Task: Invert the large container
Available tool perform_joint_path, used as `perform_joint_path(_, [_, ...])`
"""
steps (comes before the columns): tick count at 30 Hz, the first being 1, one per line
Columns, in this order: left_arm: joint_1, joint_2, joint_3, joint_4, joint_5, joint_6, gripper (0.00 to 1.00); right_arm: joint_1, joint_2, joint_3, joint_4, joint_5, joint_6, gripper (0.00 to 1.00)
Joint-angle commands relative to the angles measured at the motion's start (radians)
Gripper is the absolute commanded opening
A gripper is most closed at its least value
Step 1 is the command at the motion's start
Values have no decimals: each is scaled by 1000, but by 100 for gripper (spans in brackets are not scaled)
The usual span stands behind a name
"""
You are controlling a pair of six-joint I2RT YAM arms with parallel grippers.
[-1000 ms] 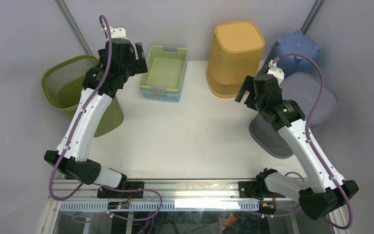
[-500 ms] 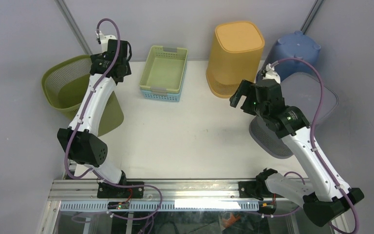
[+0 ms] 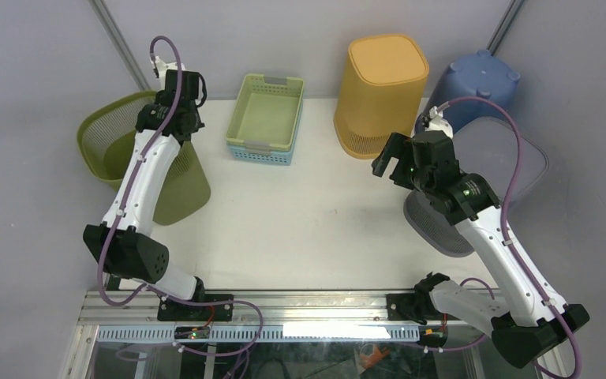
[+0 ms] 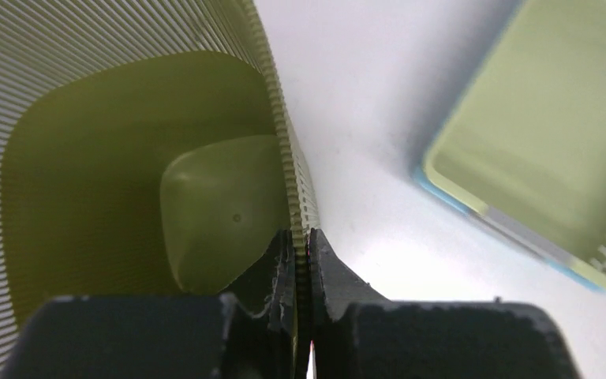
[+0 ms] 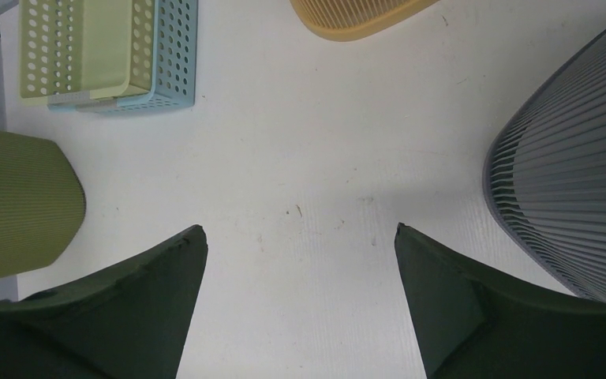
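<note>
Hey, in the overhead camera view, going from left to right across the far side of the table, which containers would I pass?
green bin → green tray → orange bin → blue bin. The grey bin overlaps the last one, so it is left out.

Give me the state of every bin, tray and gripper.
green bin: upright, rim pinched.
left gripper: jaws shut on green bin.
right gripper: jaws open, empty.
yellow bin: upside down.
blue bin: upside down.
grey bin: upside down.
green tray: upright, nested in blue tray.
</note>
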Motion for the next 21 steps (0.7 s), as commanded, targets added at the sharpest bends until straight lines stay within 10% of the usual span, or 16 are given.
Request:
perform_joint_path(1, [-4,-126,96,-53,211,-3,0,4,-22,13,28,-6,9,93])
perform_joint_path(11, [-55,-205,305,-80,790,-109,0,4,-26,42,5,1,18,94])
perform_joint_path(21, [-62,-318,-11,328,1361,-395,0,-25,-67,138,-74,6,10,97])
